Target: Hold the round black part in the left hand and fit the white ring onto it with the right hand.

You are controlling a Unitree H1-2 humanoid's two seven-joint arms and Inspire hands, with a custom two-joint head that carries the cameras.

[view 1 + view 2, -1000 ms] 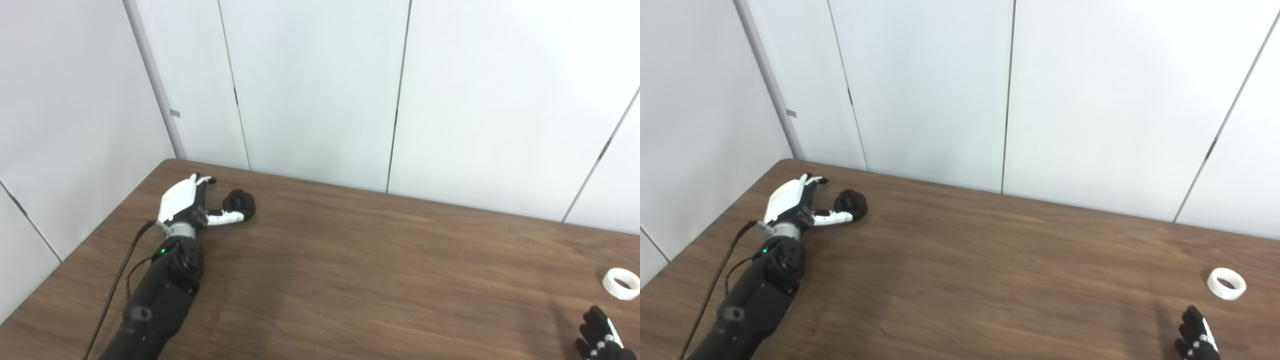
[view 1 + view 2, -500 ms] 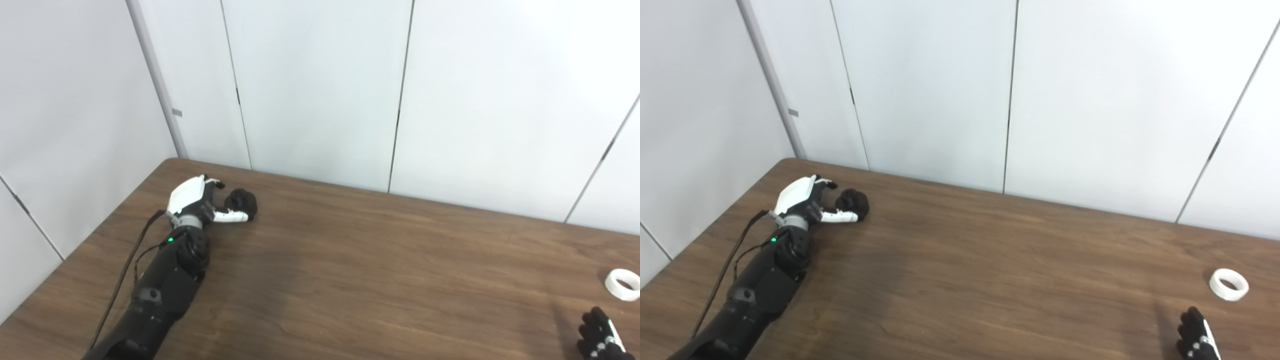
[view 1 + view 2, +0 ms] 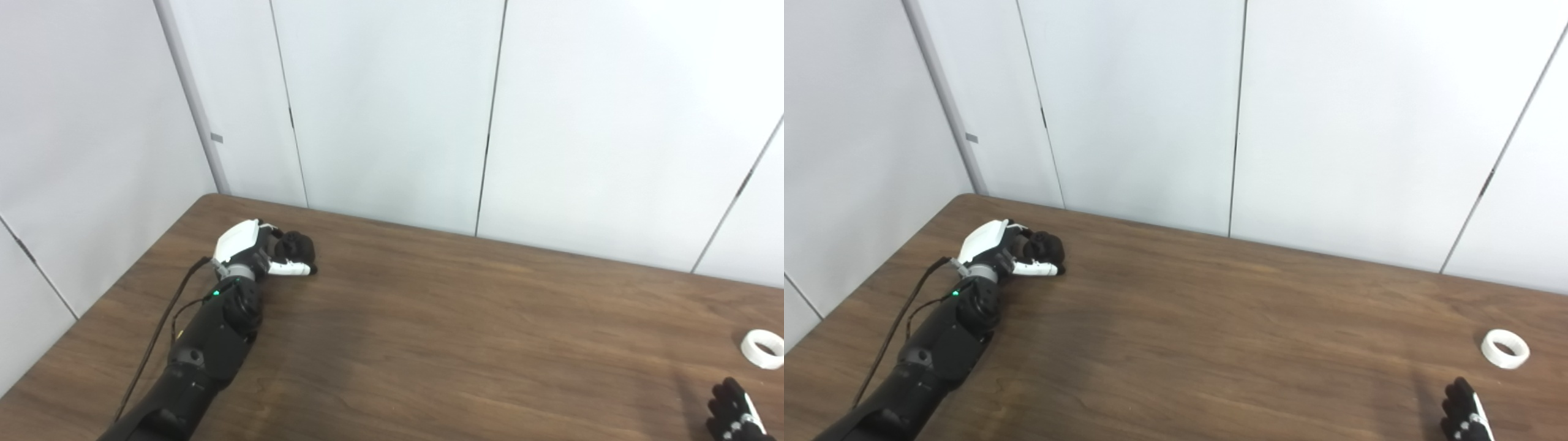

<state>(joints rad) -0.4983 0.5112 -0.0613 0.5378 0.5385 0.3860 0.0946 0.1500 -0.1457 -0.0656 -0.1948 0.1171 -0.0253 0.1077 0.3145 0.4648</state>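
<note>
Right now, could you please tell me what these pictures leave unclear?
- Right hand: both views, cut off by the bottom edge; open or shut unknown.
- Round black part: left hand covers its near side; grip firmness unclear.
- White ring: too small for detail.

Dark wooden table (image 3: 465,318): round black part (image 3: 298,246) far-left, white ring (image 3: 762,348) far-right.

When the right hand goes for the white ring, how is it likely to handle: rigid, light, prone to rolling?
The white ring keeps a clean round shape, so it is probably rigid. Being thin-walled and hollow, it is likely light and may skid when nudged. It lies flat on the table, so rolling seems unlikely unless tipped on edge.
</note>
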